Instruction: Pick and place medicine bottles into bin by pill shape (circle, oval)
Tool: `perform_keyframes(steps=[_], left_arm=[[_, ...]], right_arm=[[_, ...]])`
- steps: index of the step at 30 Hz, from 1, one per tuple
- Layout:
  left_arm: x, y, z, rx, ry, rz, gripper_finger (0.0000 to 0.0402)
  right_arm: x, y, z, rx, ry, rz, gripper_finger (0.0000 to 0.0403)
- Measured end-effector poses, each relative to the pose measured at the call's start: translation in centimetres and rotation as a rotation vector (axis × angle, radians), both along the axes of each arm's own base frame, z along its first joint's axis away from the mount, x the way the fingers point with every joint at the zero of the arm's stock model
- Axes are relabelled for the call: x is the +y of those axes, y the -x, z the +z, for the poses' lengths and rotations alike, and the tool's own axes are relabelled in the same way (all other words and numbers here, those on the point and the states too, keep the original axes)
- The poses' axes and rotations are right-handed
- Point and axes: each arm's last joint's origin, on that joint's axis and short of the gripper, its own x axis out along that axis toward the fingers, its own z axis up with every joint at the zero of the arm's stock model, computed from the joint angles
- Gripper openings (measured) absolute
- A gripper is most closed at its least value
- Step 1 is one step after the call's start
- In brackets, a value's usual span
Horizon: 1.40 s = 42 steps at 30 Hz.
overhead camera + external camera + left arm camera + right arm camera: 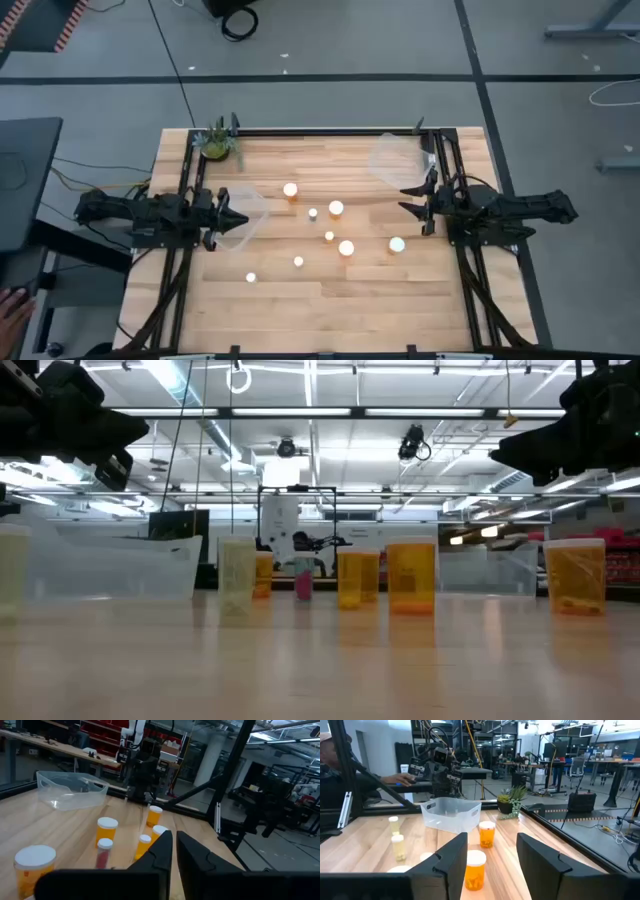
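Note:
Several amber medicine bottles (336,208) with white caps stand upright on their bases, scattered over the middle of the wooden table (330,310). They also show in the low view as bottles (411,575). My left gripper (238,218) (174,834) hovers shut at the table's left side, above a clear bin (250,205), pointing toward the bottles. My right gripper (404,198) (492,837) hovers open at the right side with nothing between its fingers; the nearest bottle (475,867) stands on the table beyond them. A second clear bin (393,160) sits at the far right.
A green potted plant (218,142) stands at the table's far left corner. A black frame (330,132) runs along the far edge and both sides. A person's hand (10,305) shows off the table at the left. Bare wood lies along the near edge.

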Motion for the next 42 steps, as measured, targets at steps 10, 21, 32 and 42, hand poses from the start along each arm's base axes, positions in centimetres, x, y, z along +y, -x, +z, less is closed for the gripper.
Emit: perform_keyframes(steps=[10, 21, 32, 42], left_arm=[[0.00, 0.00, -0.01, 0.000, 0.000, 0.000, 0.0027], [0.00, 0.00, 0.00, 0.000, 0.000, 0.000, 0.0034], [0.00, 0.00, 0.00, 0.000, 0.000, 0.000, 0.0031], [0.00, 0.00, -0.01, 0.000, 0.000, 0.000, 0.0029]], right_arm=[[0.00, 0.00, 0.00, 0.000, 0.000, 0.000, 0.0178], [0.00, 0.00, -0.01, 0.000, 0.000, 0.000, 0.0178], [0.00, 0.00, 0.00, -0.001, 0.000, 0.000, 0.0178], [0.00, 0.00, -0.01, 0.000, 0.000, 0.000, 0.0178]])
